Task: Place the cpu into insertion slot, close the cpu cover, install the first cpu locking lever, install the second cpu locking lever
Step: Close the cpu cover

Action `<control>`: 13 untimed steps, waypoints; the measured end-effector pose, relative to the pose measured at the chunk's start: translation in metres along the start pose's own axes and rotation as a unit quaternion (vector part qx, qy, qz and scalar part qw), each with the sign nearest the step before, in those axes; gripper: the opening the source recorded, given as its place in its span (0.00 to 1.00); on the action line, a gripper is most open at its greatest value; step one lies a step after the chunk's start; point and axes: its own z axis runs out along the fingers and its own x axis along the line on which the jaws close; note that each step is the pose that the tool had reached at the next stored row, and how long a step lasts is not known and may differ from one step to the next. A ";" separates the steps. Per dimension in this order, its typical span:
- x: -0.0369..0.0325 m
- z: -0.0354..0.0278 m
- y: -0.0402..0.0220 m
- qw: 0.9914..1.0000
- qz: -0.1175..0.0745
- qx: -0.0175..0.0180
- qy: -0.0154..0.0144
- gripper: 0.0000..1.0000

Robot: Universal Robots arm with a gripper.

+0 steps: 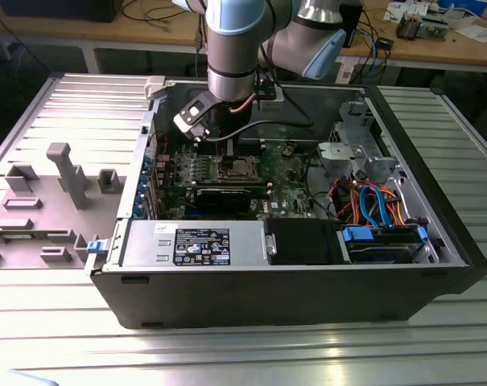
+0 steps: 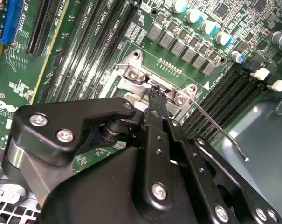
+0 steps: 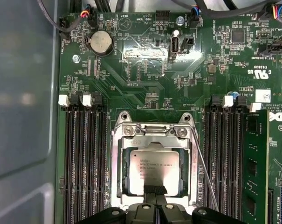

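The cpu (image 3: 154, 170), a flat silver-grey square, lies in the insertion slot (image 3: 114, 186) on the green board. The cpu cover (image 3: 121, 163), a silver frame with a window, lies down around it. In both wrist views a thin wire locking lever (image 3: 207, 172) (image 2: 220, 133) runs along one side of the socket and angles away from it. My gripper (image 3: 154, 191) is shut with nothing in it. Its tip (image 2: 155, 91) rests at the cover's edge, over the cpu's rim. In the exterior view my gripper (image 1: 219, 137) hangs inside the open case, just above the socket (image 1: 236, 167).
Long black memory slots (image 3: 85, 154) (image 3: 227, 154) flank the socket on both sides. The grey power box (image 1: 193, 244), a drive cage (image 1: 364, 157) and orange and blue cables (image 1: 372, 201) crowd the case. Grey fixtures (image 1: 62, 173) stand on the table at the exterior view's left.
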 end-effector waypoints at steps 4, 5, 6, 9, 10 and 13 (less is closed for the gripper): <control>0.0000 -0.0020 0.0018 1.000 0.000 0.000 -0.001 0.11; 0.0000 -0.0021 0.0047 1.000 0.000 0.000 -0.001 0.11; -0.0002 -0.0021 0.0103 1.000 0.000 0.000 -0.001 0.11; -0.0001 -0.0021 0.0207 1.000 0.000 0.000 -0.002 0.11; -0.0001 -0.0021 0.0224 1.000 0.000 0.000 -0.002 0.11; -0.0002 -0.0021 0.0229 1.000 0.000 0.000 -0.003 0.11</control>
